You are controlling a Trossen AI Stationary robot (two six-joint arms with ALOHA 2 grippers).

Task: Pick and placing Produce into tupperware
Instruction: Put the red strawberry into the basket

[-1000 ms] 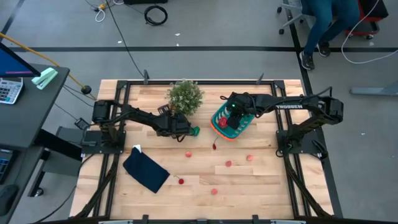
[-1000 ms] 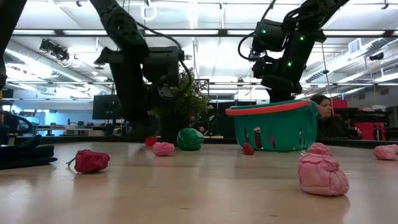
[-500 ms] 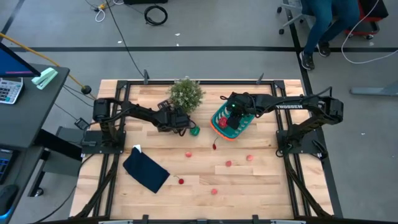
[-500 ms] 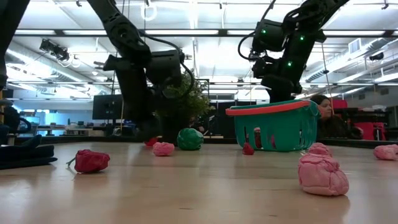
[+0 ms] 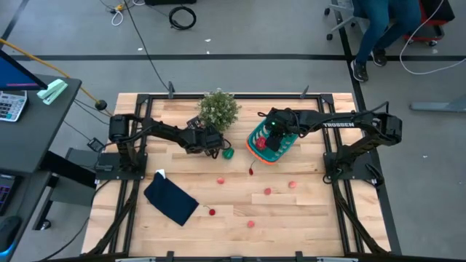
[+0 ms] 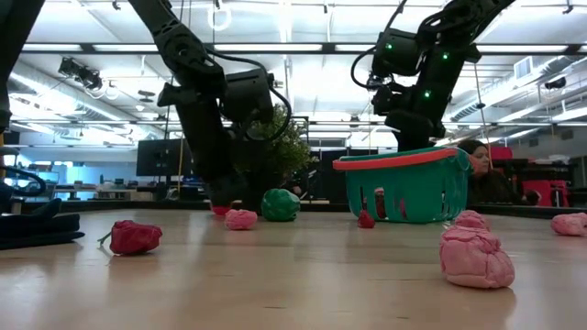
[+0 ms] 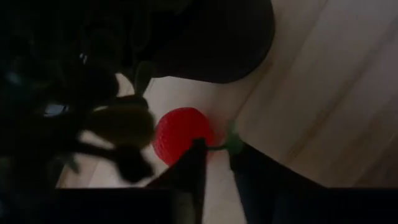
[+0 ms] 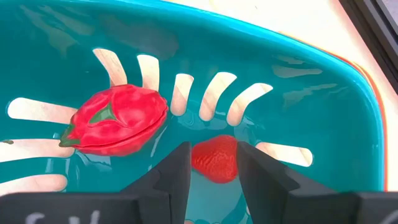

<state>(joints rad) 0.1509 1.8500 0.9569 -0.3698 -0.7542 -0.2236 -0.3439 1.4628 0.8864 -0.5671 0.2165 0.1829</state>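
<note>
The left hand (image 7: 214, 168) was closing beside the potted plant (image 5: 218, 110), fingers straddling a red fruit (image 7: 182, 135) on the desk (image 5: 306, 211); closing squarely mattered. The right hand (image 8: 211, 163) hovered open inside the basket (image 5: 256, 138), empty.

one teal basket (image 5: 256, 138) (two red pieces inside), one green piece (image 5: 228, 153), one potted plant (image 5: 218, 110), one navy cloth (image 5: 170, 200)
</note>
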